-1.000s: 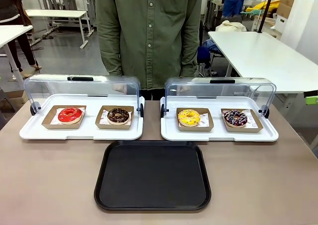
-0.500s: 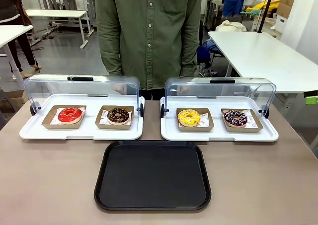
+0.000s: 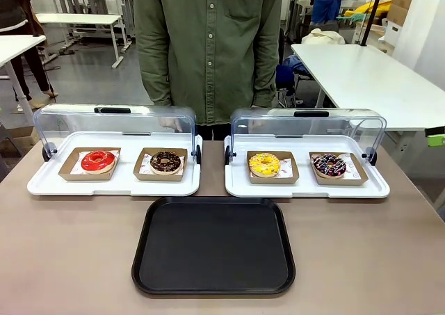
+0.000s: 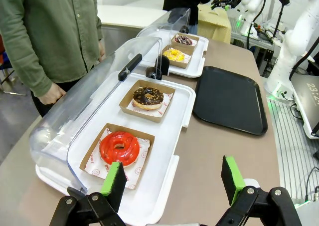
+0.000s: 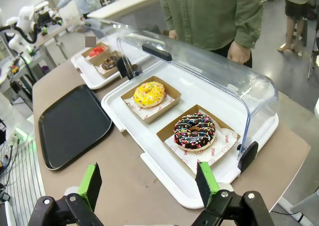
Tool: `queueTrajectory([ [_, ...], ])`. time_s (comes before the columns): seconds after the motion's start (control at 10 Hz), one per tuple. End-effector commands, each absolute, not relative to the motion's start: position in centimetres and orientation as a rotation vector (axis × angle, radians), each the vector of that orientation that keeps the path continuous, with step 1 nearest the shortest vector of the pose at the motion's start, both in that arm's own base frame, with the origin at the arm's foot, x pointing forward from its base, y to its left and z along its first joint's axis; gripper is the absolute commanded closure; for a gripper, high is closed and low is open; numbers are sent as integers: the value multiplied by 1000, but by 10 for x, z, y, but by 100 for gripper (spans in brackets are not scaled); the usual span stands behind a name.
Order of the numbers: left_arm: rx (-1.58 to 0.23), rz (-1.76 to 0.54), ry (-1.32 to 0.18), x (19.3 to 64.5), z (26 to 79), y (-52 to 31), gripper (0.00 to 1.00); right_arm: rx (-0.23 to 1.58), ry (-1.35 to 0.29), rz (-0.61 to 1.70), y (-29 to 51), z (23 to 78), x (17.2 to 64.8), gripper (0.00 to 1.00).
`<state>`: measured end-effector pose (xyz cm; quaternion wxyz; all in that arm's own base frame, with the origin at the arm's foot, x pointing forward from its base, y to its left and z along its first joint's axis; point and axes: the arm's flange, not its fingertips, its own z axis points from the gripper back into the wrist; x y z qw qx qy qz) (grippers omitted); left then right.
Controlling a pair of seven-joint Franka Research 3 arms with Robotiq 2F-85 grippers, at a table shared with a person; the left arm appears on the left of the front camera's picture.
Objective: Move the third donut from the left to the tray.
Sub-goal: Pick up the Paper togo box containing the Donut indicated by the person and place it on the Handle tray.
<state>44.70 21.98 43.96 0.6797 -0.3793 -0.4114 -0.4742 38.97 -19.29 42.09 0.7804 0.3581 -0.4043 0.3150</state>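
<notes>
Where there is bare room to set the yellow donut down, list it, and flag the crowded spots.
The black tray is bare all over, with the left white tray and right white tray along its far edge. The tabletop either side of it is free too. Crowded: both white trays, two donuts each, clear lids raised.

Front camera faces the person [image 3: 208, 44]; wrist cameras share the tray [image 4: 229, 99].

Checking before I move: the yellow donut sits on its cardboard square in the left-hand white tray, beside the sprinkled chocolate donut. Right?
Not quite. The yellow donut is in the right-hand white tray, not the left-hand one, as the front view shows. It does sit on its cardboard square, beside the sprinkled chocolate donut.
</notes>
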Motion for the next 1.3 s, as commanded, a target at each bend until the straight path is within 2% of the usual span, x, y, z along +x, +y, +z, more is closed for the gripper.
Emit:
queueTrajectory([
  [0.0,-849,-1069,-918,447,442,220,0,782,-893,680,-192,422,390,0],
  [1.2,-849,-1069,-918,447,442,220,0,782,-893,680,-192,422,390,0],
])
